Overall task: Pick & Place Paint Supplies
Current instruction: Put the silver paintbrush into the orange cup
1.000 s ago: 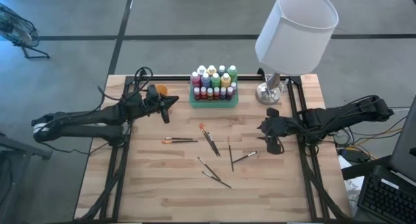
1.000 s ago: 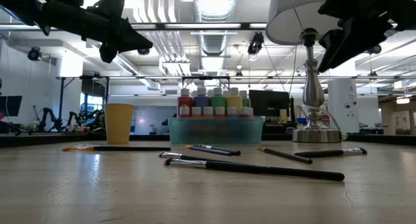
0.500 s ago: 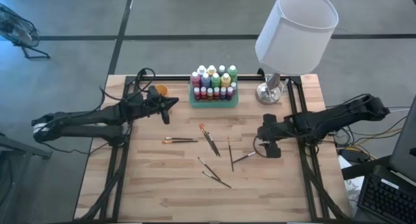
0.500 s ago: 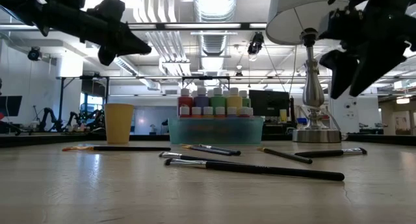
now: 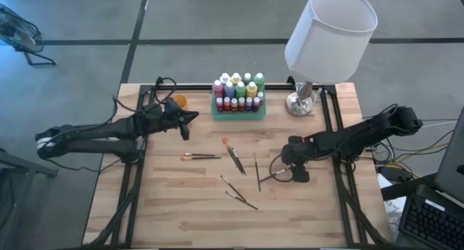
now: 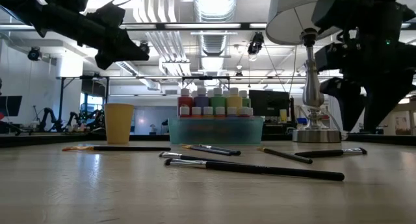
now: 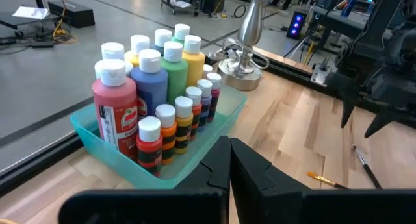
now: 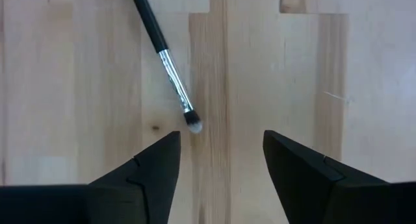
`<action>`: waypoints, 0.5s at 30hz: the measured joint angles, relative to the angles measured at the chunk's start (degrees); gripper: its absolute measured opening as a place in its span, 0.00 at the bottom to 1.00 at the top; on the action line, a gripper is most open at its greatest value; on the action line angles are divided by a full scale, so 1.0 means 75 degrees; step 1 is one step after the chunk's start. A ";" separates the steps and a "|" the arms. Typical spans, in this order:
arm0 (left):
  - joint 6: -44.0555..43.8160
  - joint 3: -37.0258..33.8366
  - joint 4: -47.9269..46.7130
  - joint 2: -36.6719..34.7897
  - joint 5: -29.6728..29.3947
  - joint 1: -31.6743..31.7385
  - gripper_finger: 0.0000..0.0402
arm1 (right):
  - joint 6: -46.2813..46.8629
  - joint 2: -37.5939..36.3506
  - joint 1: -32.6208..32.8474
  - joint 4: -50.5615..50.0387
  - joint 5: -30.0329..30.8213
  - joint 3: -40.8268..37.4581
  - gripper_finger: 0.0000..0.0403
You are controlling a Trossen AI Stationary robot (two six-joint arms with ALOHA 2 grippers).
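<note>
Right pincer now lower, spread above a pale-tipped paintbrush, bristles clear only from its wrist.

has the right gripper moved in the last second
Yes. In the high view the right gripper has slid away from the lamp base, toward the nearest paintbrush.

High view: straight down over the whole pale wooden slatted table, both arms included; low view: at tabletop height, level across it into the room; left wrist view: close, forward onto the green rectangular tray of bottles, shared with both; right wrist view: close, straight down on a paintbrush on the wood.
</note>
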 joint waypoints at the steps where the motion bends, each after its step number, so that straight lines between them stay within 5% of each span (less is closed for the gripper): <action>1: -0.0001 0.0000 -0.0026 0.0000 0.0000 0.0000 0.01 | 0.0003 0.0074 0.0008 0.0071 -0.0045 -0.0014 0.53; 15: -0.0001 0.0000 -0.0254 0.0000 0.0000 0.0000 0.01 | 0.0237 0.0826 0.0443 0.1387 -0.0360 -0.0453 0.47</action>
